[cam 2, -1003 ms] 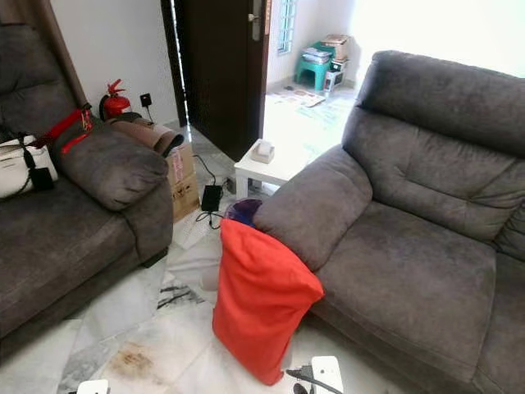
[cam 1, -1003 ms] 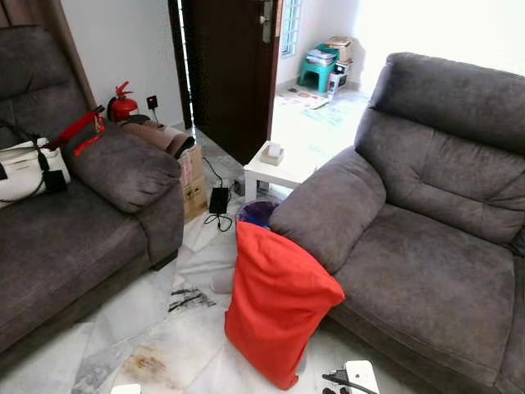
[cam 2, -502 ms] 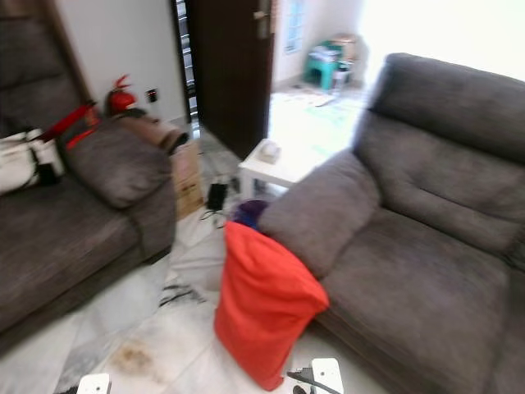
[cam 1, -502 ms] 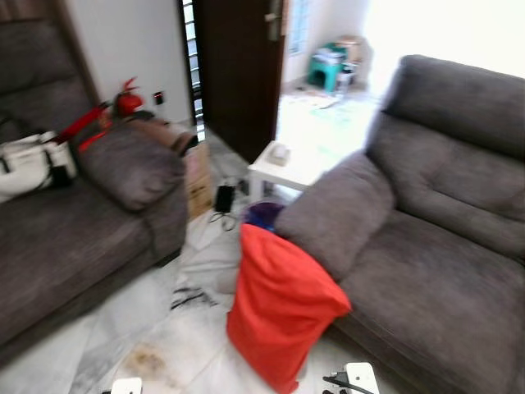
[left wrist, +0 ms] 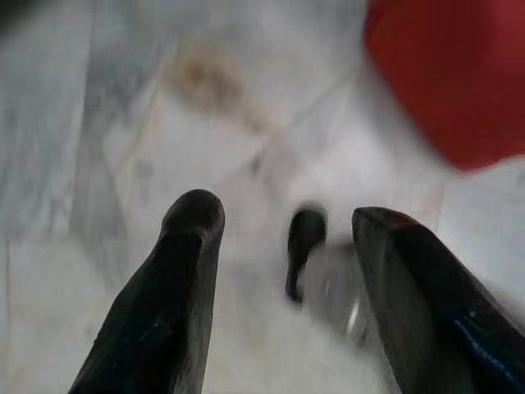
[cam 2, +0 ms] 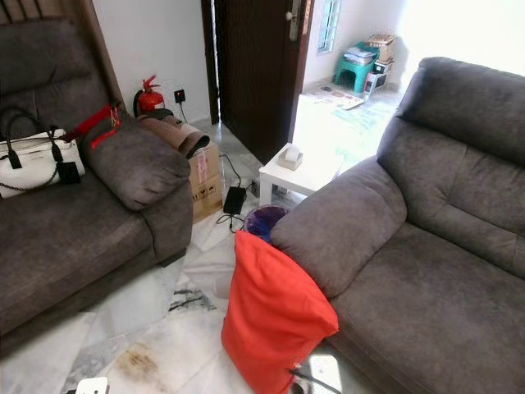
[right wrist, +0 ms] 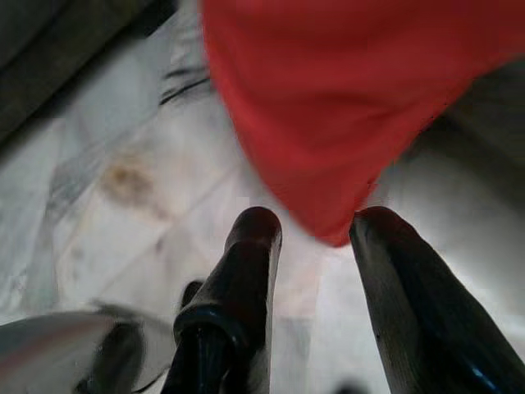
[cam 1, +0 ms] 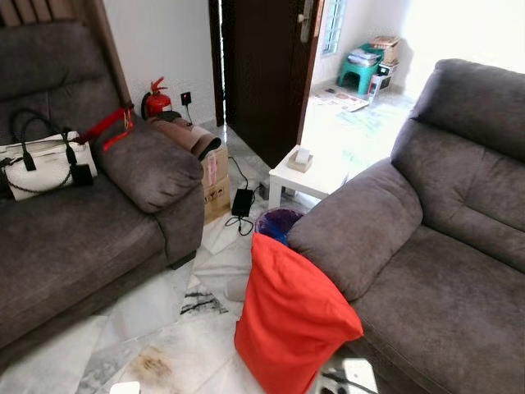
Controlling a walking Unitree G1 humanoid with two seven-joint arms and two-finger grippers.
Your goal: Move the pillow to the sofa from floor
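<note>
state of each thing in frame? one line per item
red pillow: on the floor, upright, leaning on the right sofa
left tool: open, over floor tiles
right tool: open, near pillow's bottom corner
dark door: open
white handbag: on left sofa seat

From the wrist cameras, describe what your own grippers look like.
Both grippers, left and right, have two long, glossy black fingers with rounded tips. The right gripper's inner finger has a raised collar partway along it. No cables or markings can be made out on either.
</note>
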